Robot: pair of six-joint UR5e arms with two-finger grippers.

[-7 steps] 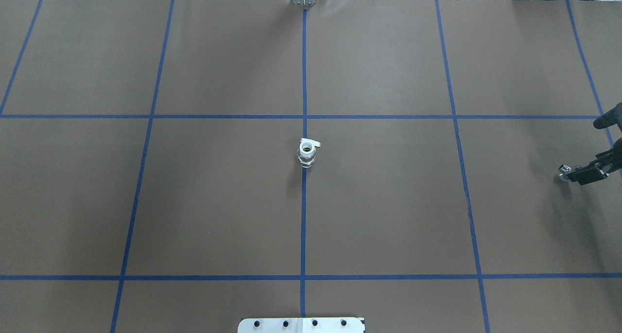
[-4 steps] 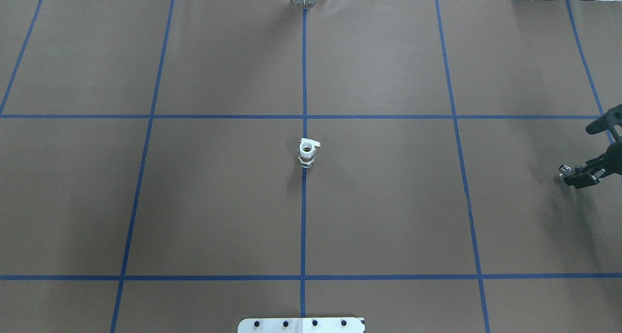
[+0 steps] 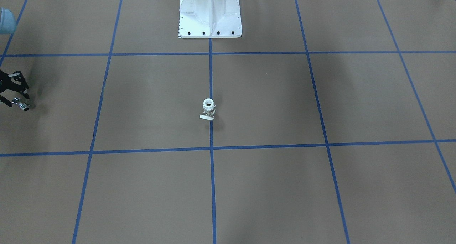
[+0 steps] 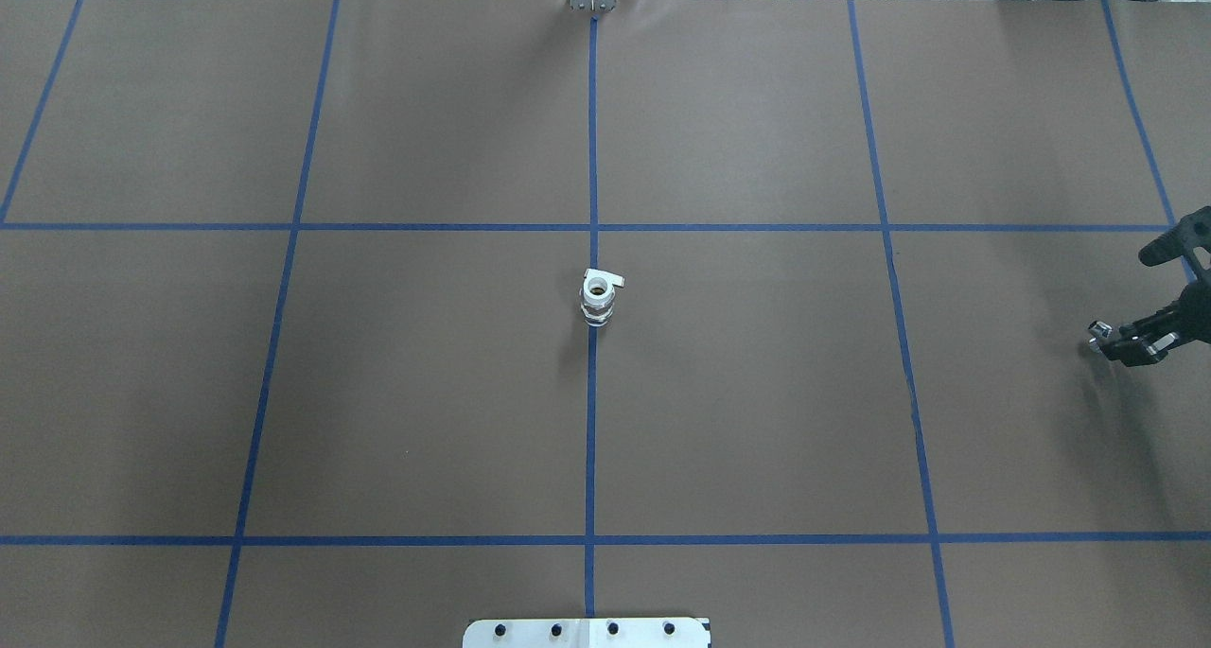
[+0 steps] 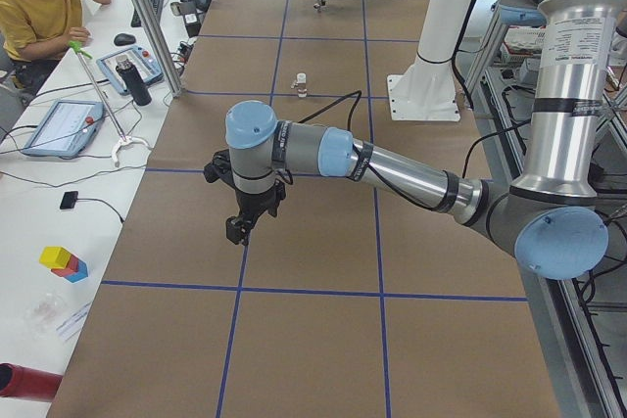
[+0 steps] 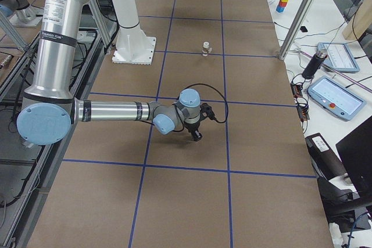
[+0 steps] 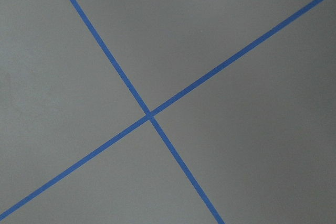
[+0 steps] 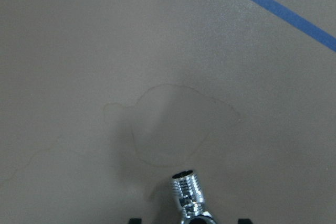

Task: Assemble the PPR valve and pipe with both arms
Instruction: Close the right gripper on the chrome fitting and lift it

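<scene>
At the middle of the table (image 4: 757, 393), on the centre line of blue tape (image 7: 149, 115) — the valve (image 4: 598, 300). Upright, white collar on top with its hole facing up, silvery body below, pale tab on the side away from the robot. Well apart from both grippers.

Far out toward the table's right edge, well apart from the valve — the pipe (image 4: 1097, 330). Chrome, with the threaded end and dark opening pointing away from the right gripper (image 4: 1120, 343). In the right wrist view, black fingertips (image 8: 135, 220) spread at the bottom edge, one on either side of the pipe, bare table showing between each and the chrome. No telling whether lying on the table or held just above it. Low and level over the table, the right arm (image 6: 116, 110), wrist bent down over the pipe.

Out over the other end of the table, beyond the overhead view, the left arm (image 5: 392, 163). At its end the left gripper (image 5: 238, 230), hanging tip-down above the brown cover beside a tape line. Shown only by the side camera, its fingers spread wide. In the left wrist view, only table and a crossing of two tape lines.

Behind the valve, the white pedestal (image 3: 210, 12), bolted down. Beside the table in the left side view, a seated person (image 5: 39, 7) in yellow.
</scene>
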